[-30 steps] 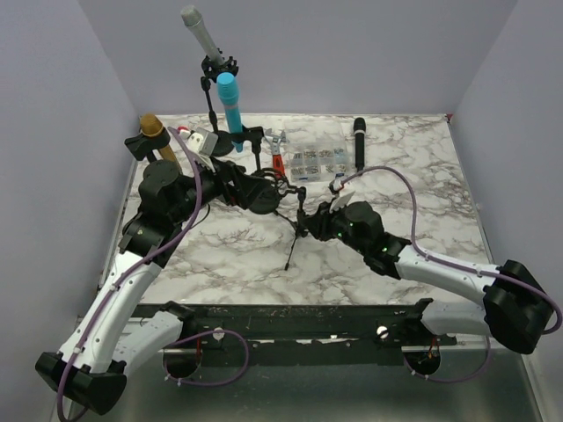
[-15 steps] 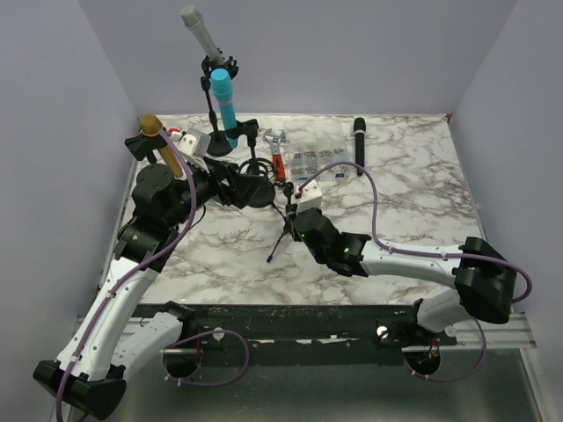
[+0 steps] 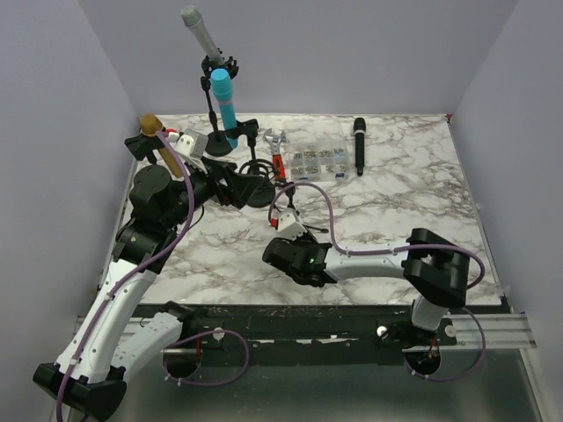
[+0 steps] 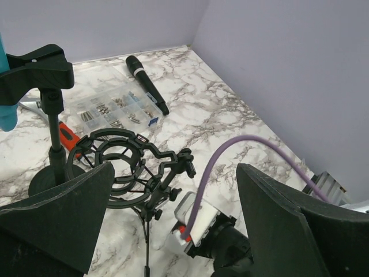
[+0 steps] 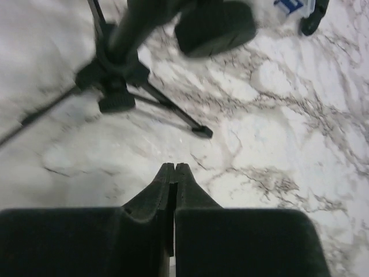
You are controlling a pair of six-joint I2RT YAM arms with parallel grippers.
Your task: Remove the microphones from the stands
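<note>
Blue microphone (image 3: 226, 101) stands upright and head-up, gripped in the jaw at the top of the clamp stand (image 4: 56, 133), whose round foot rests on the worktop (image 3: 405, 193). The left claw (image 4: 173, 173) is spread wide and holds nothing. It hangs on the near side of the clamp stand, and in the left wrist view the blue microphone lies at the far left edge, outside the left finger and clear of both. An empty shock mount (image 4: 155, 167) on a tripod (image 5: 115, 86) stands just beside the clamp stand, on its right, framed between the open fingers but untouched.

The right claw (image 5: 174, 167) has its fingers pressed together on nothing. It is low over the worktop, nearer than the clamp stand's foot and just short of the tripod legs.

A grey microphone (image 3: 201, 33) rises on a taller stand behind the clamp stand, and a gold microphone (image 3: 157, 136) stands to its left. A parts box (image 3: 317, 161) lies to its right, and a black microphone (image 3: 358, 145) lies flat just beyond the box.
</note>
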